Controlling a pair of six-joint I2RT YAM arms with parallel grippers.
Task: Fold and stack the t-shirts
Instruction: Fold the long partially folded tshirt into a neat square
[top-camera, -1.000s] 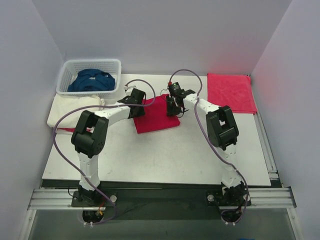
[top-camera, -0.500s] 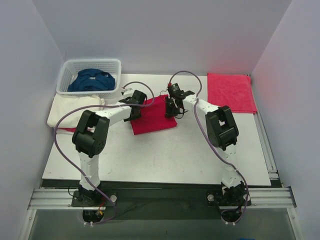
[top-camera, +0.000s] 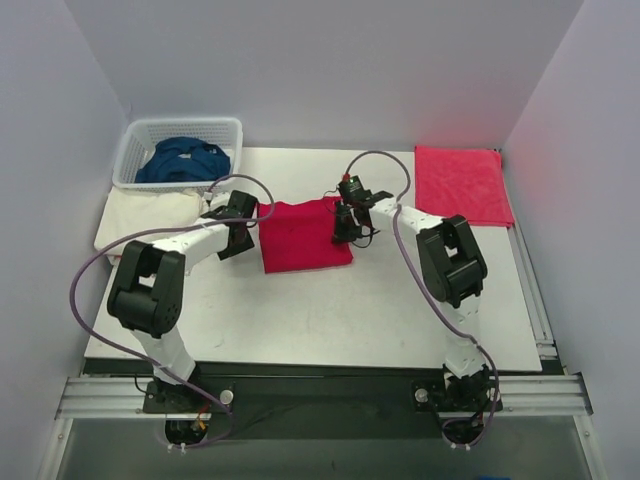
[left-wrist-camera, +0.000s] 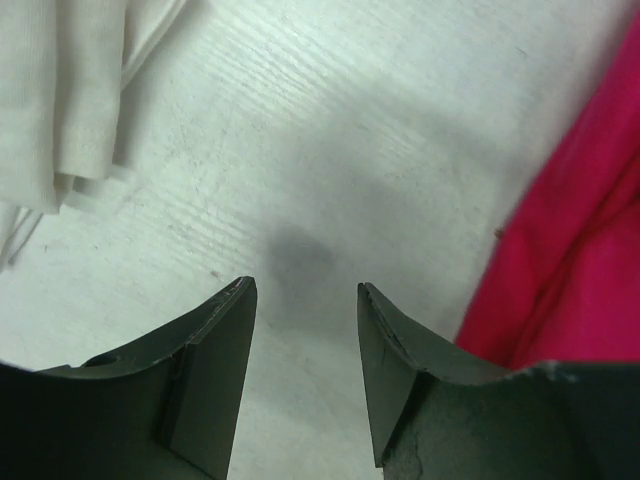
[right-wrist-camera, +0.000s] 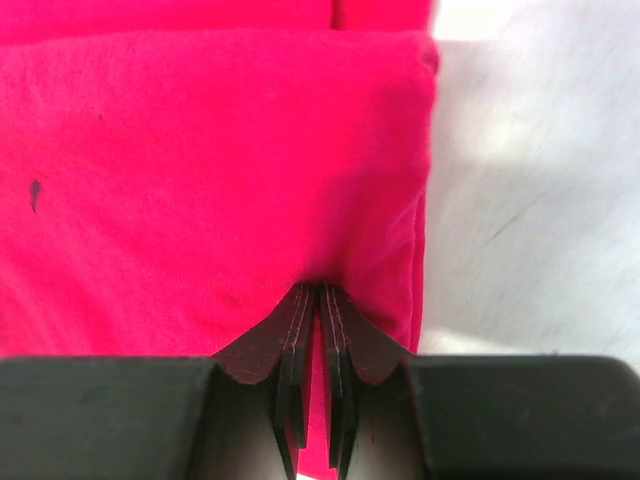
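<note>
A folded crimson t-shirt lies flat mid-table. My right gripper is shut on its right edge; in the right wrist view the jaws pinch a fold of the red fabric. My left gripper is open and empty over bare table just left of that shirt; its wrist view shows the gripper, the red shirt's edge and the cream-white shirt. The cream-white shirt lies at the table's left edge. A dark blue shirt sits crumpled in the basket.
The white lattice basket stands at the back left. A second folded red cloth lies at the back right corner. Grey walls close in the back and sides. The near half of the white table holds nothing.
My left gripper has moved left, off the red shirt's left edge, onto bare table. The red shirt has turned to lie squarer. The right gripper has shifted slightly, still on the shirt.
</note>
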